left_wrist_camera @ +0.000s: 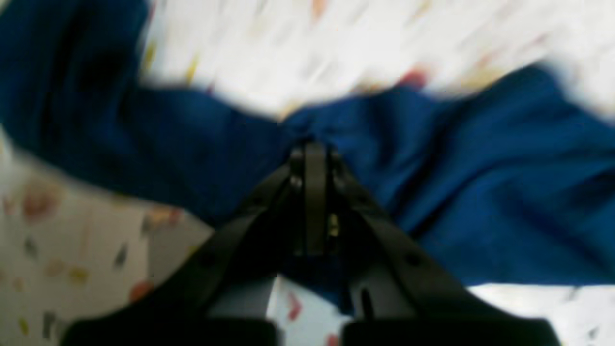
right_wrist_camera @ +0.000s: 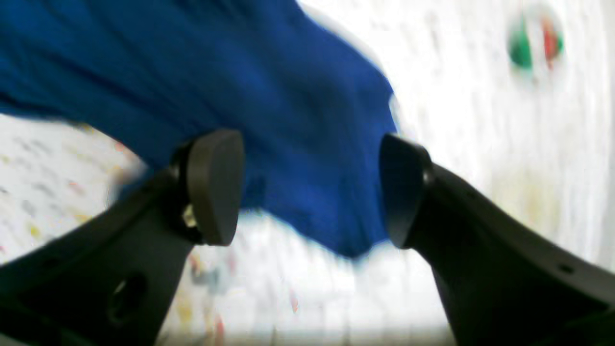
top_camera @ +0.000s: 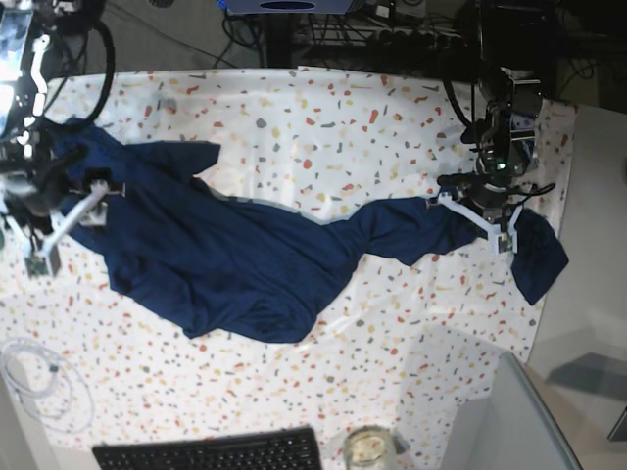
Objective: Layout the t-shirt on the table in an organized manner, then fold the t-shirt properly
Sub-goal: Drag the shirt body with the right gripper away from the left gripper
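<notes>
T-shirt (top_camera: 235, 259) lies crumpled and stretched across the speckled bench (top_camera: 323, 108), spanning from one gripper to the other. Left gripper (left_wrist_camera: 310, 149) has its jaws pinched together on a bunched fold of the navy fabric; cloth spreads to both sides of it and beyond its tip, with a bit hanging under the fingers. In the base view a loose end of the shirt lies just past this gripper, near the bench edge. Right gripper (right_wrist_camera: 307, 192) has jaws wide apart, pads (right_wrist_camera: 214, 187) facing each other; a corner of blue fabric lies on the bench well below them, not clamped. No cloth touches either pad; wrist views are motion-blurred.
</notes>
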